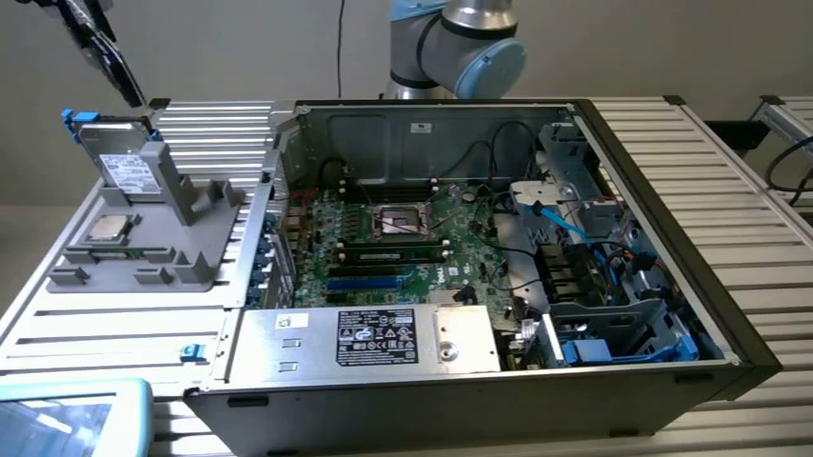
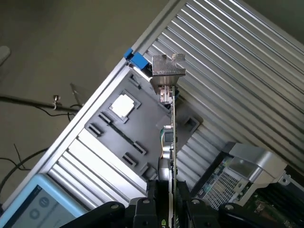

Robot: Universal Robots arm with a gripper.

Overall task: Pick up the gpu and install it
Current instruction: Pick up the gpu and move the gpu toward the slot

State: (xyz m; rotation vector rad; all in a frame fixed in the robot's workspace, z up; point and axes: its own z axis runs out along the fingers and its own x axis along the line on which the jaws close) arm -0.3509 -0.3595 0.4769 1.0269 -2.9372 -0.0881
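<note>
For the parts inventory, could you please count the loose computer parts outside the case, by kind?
Graphics card, held in the pincer: 1
Hard drive: 1
Processor chip: 1
Memory stick: 1
Total: 4

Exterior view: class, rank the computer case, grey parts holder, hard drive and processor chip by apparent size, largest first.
1. computer case
2. grey parts holder
3. hard drive
4. processor chip
</note>
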